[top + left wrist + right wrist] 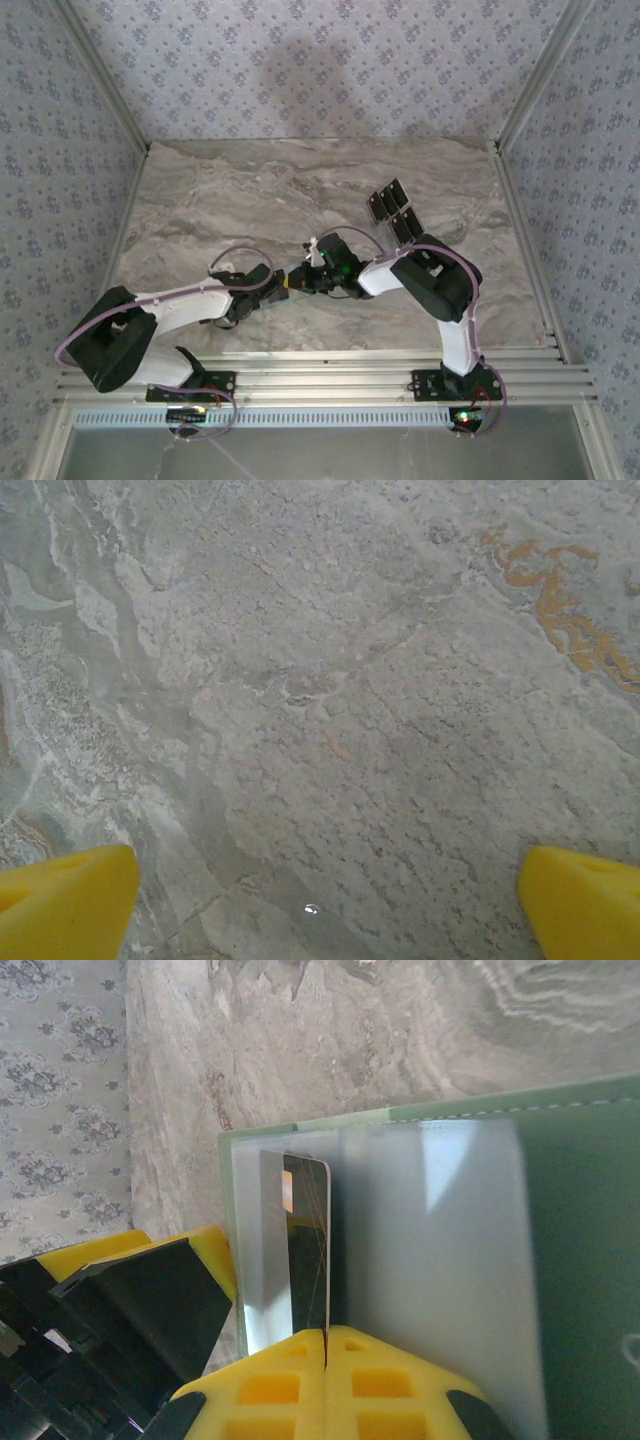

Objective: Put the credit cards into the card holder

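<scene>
Insertion is the step I judge to be in hand. My right gripper (325,1345) has its yellow pads pressed together on the near end of one black credit card (306,1250). The card stands out from the pads and lies against the clear pocket (430,1260) of the card holder (585,1260). In the right wrist view the holder is open, with green lining on the right and the pocket window across the middle. I cannot tell whether the card's far edge has entered the pocket mouth or only rests on the plastic. My left gripper (325,905) has its fingers spread wide, with nothing between them but bare marble table (320,680). From the right wrist camera its black and yellow body sits just beside the holder's left edge, and I can't make out whether it touches. Overhead, the two arms meet nose to nose near the middle of the table, which puts the holder there. The loose credit cards (392,208) lie fanned together well apart from it, just right of centre toward the back, so most of the job looks to be left. Next I would line the card's leading edge up with the pocket opening and slide it along the holder's face. I would let the pads go only once the card is seated. With the left fingers released, I expect the holder to skate away under the push, so I would want it pinned first.
</scene>
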{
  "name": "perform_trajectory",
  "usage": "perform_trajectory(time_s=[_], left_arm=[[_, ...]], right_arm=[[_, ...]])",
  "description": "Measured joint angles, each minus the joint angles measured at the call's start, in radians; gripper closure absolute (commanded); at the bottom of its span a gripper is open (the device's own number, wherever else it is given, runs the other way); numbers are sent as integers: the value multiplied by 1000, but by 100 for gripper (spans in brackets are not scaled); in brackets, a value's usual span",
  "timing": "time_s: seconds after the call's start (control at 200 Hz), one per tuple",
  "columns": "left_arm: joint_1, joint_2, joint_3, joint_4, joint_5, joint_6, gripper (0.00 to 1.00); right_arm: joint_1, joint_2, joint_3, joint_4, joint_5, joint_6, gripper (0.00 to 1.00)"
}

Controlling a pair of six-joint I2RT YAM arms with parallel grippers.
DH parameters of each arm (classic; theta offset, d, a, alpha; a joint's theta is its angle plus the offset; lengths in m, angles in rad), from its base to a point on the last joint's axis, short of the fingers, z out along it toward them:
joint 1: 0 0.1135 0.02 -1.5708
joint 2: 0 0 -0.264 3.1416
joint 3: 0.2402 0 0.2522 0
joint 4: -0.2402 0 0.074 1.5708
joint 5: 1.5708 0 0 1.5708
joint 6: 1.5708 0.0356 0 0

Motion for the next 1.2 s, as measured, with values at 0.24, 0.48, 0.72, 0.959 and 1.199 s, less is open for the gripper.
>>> perform_trajectory(time_s=[0.24,0.48,0.72,0.959,1.199], left_arm=[[0,2,0,3,0,3,1],[0,8,0,14,-4,18,1],[0,8,0,21,-5,36,1],[0,7,-1,24,-7,48,1],[0,1,-7,30,-8,53,1]], right_arm=[[19,22,45,-35,0,0,100],[14,-17,61,-109,-13,-37,64],[-27,-147,61,-272,13,-111,69],[-27,-142,121,-439,55,-191,98],[-3,-57,212,-497,61,-213,100]])
